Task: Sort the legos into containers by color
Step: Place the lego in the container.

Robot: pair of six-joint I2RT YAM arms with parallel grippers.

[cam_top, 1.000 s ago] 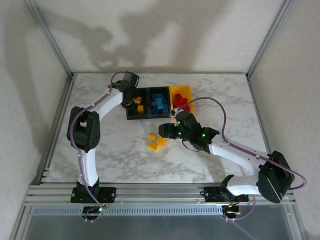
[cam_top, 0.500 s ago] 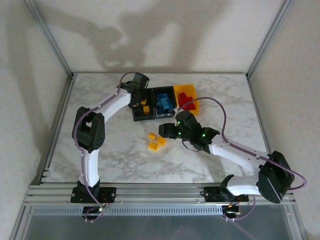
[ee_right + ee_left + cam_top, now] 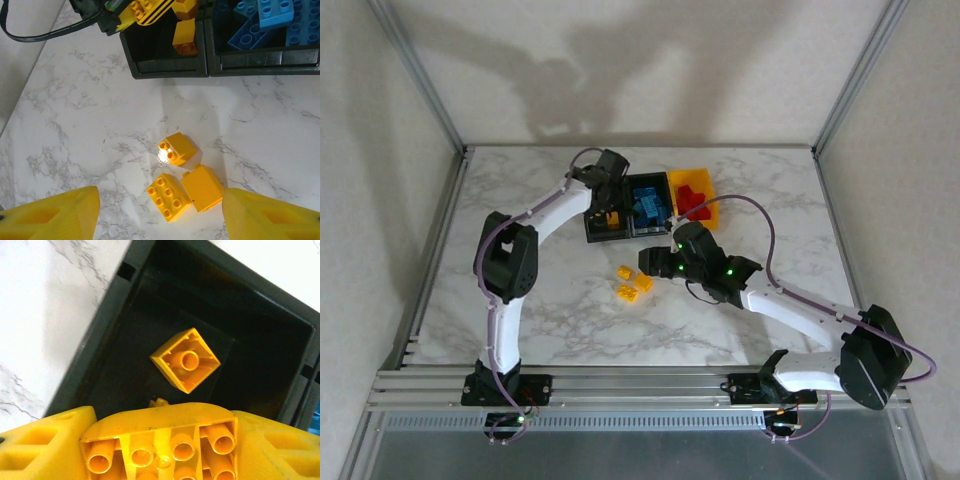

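Note:
My left gripper (image 3: 607, 200) hangs over the left black container (image 3: 592, 232), shut on a yellow lego (image 3: 160, 442) whose hollow underside faces the wrist camera. Another yellow lego (image 3: 185, 360) lies on that container's floor (image 3: 125, 375). The middle black container (image 3: 658, 222) holds blue legos (image 3: 645, 203). Red legos (image 3: 692, 198) lie in the yellow container (image 3: 682, 177). Three yellow legos (image 3: 179, 149) (image 3: 168, 196) (image 3: 202, 188) lie together on the table. My right gripper (image 3: 160, 205) hovers open above them, its fingers (image 3: 60, 215) wide apart.
The row of containers sits skewed at the back middle of the marble table (image 3: 550, 300). Metal frame posts (image 3: 435, 190) border the table's sides. The right arm's cable (image 3: 765, 225) loops over the table to the right of the containers.
The left gripper has moved right with its yellow lego, and the row of containers has shifted right and turned askew. The right arm has stayed put.

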